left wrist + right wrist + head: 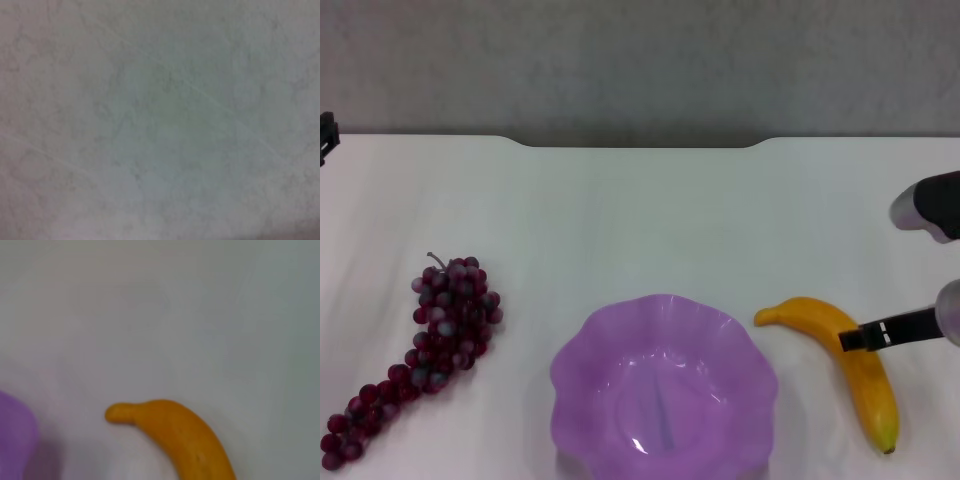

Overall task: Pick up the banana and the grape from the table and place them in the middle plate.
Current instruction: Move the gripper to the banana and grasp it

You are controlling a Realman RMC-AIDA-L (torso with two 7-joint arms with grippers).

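Note:
The banana point(860, 375) lies on the white table point(650, 220) to the right of the middle plate point(665, 395), its stem end toward the plate. It also shows in the right wrist view point(180, 437), with the plate's purple rim point(15, 435) beside it. The plate is empty. The grape bunch point(435, 340) lies to the left of the plate, its stem pointing away from me. My right gripper point(885, 275) is open at the right edge, one black fingertip point(880, 333) over the banana's middle. My left gripper point(326, 135) barely shows at the far left edge.
The table's far edge has a notch point(640, 145) against a grey wall. The left wrist view shows only bare grey wall point(160, 120).

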